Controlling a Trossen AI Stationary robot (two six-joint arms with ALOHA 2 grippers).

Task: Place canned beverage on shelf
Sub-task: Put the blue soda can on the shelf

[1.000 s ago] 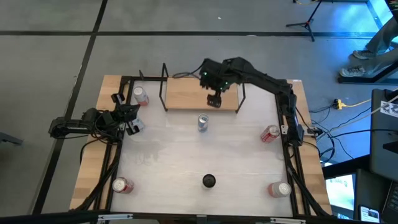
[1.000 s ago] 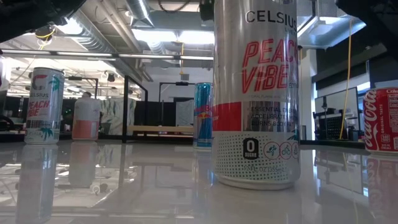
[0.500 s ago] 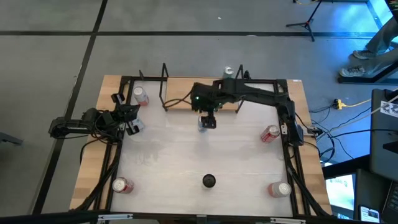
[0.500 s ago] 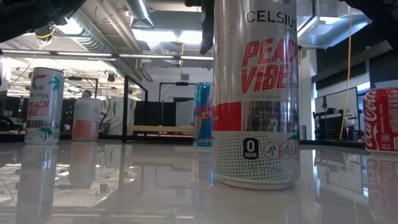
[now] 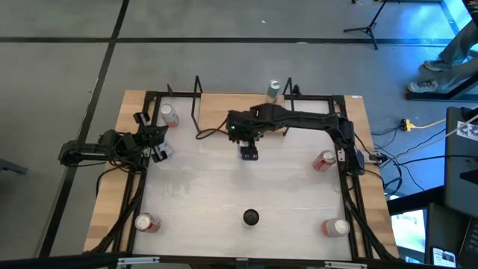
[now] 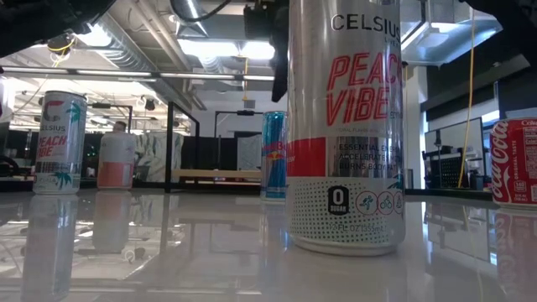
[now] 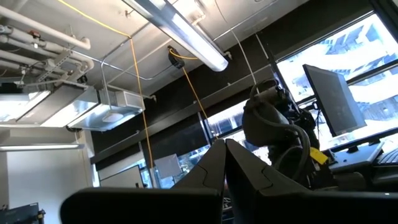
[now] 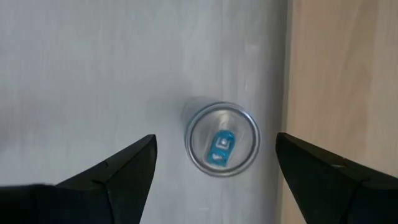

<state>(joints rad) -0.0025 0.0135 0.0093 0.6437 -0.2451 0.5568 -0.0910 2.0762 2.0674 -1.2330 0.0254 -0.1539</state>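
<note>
One blue can [image 8: 221, 139] — directly below open right pincer [image 8: 214, 163].

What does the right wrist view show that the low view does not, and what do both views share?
Only the right wrist view shows the silver round top of the blue energy-drink can with its blue pull tab, the right gripper with its two dark fingers spread wide on either side of it, and the light-wood shelf board close beside it.

Only the low view shows the can's blue side, the tall white Celsius Peach Vibe can in front, and the red Coca-Cola can.

Both show that blue can upright on the whitish tabletop.
</note>
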